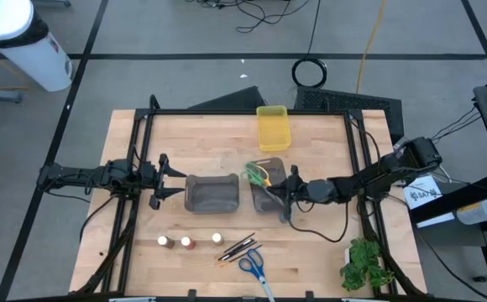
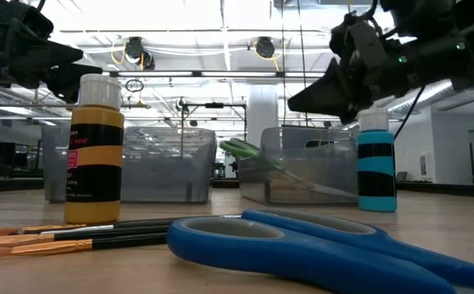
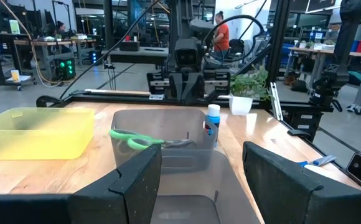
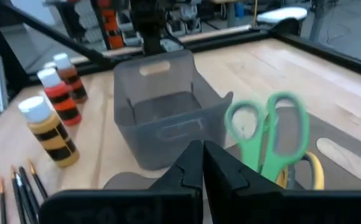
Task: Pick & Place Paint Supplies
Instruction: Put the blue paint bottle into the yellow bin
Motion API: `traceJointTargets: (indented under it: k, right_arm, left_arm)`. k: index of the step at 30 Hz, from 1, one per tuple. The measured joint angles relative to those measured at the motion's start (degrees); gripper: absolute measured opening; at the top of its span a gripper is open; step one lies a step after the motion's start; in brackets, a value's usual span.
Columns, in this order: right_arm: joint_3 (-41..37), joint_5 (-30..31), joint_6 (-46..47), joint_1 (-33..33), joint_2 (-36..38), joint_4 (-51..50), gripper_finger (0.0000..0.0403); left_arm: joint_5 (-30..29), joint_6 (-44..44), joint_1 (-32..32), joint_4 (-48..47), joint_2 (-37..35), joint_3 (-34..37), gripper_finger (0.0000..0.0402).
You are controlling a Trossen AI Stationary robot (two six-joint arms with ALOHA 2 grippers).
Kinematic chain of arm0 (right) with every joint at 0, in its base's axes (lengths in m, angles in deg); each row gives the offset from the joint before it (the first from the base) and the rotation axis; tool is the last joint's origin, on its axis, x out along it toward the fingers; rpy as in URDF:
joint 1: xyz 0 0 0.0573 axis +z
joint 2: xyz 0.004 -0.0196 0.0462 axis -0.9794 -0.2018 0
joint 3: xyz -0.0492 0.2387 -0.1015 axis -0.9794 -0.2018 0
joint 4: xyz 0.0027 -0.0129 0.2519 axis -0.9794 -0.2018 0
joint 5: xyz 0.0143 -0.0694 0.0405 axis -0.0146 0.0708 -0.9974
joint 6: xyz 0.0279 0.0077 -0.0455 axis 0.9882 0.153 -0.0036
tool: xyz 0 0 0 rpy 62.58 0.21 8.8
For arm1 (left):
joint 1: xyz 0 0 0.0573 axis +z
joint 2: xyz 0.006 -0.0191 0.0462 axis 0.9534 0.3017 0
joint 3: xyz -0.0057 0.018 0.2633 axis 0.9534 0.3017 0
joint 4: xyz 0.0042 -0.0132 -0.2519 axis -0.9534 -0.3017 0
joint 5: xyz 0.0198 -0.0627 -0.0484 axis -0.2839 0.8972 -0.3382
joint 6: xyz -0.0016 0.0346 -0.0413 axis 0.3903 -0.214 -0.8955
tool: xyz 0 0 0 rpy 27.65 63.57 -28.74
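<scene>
Three pots stand near the table's near edge: yellow-bodied (image 1: 217, 239) (image 4: 46, 130), orange-red (image 1: 189, 242) (image 4: 59, 96), brownish (image 1: 167, 242) (image 4: 68, 74). The blue pot (image 2: 376, 163) (image 3: 213, 119) stands upright by the right grey bin's near corner; inside or beside it, I cannot tell. Dark brushes (image 1: 237, 247) (image 2: 82, 237) and blue scissors (image 1: 252, 265) (image 2: 302, 245) lie on the table. Green scissors (image 1: 254, 174) (image 4: 274, 130) and yellow scissors (image 4: 311, 171) lie in the right grey bin (image 1: 267, 191). My left gripper (image 1: 170, 180) (image 3: 202, 186) is open, left of the left grey bin (image 1: 212, 193). My right gripper (image 1: 286, 200) (image 4: 202, 168) is shut above the right bin.
A yellow bin (image 1: 273, 127) (image 3: 37, 130) sits toward the far edge. A leafy plant stands in a white pot at the near right corner. A black frame (image 1: 252, 111) borders the table. The left grey bin (image 4: 162, 106) holds nothing that I can see.
</scene>
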Motion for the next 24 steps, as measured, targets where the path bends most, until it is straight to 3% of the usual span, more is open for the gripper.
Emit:
traceJointTargets:
  k: [8,14,17,20,24]
  right_arm:
    - [-0.99,-0.85,-0.40,0.00,0.00,4.94,0.0016]
    - [-0.12,-0.82,-3.92,0.00,0.02,2.35,0.0092]
    - [3.49,-0.23,-6.58,0.00,0.02,-6.16,0.0150]
    - [9.91,0.49,-6.77,-0.61,-0.22,-24.17,0.0205]
    - [17.34,0.93,-4.28,-2.61,-2.65,-41.49,0.0245]
  left_arm:
    - [0.00,0.00,0.00,0.00,0.00,0.00,0.0237]
    - [0.00,0.00,0.01,0.01,0.00,0.00,0.0237]
    - [0.00,0.00,0.00,0.00,0.00,0.00,0.0237]
    - [0.00,-0.01,0.02,0.00,-0.01,0.00,0.0237]
    - [-0.01,0.00,0.00,0.00,-0.01,0.00,0.0237]
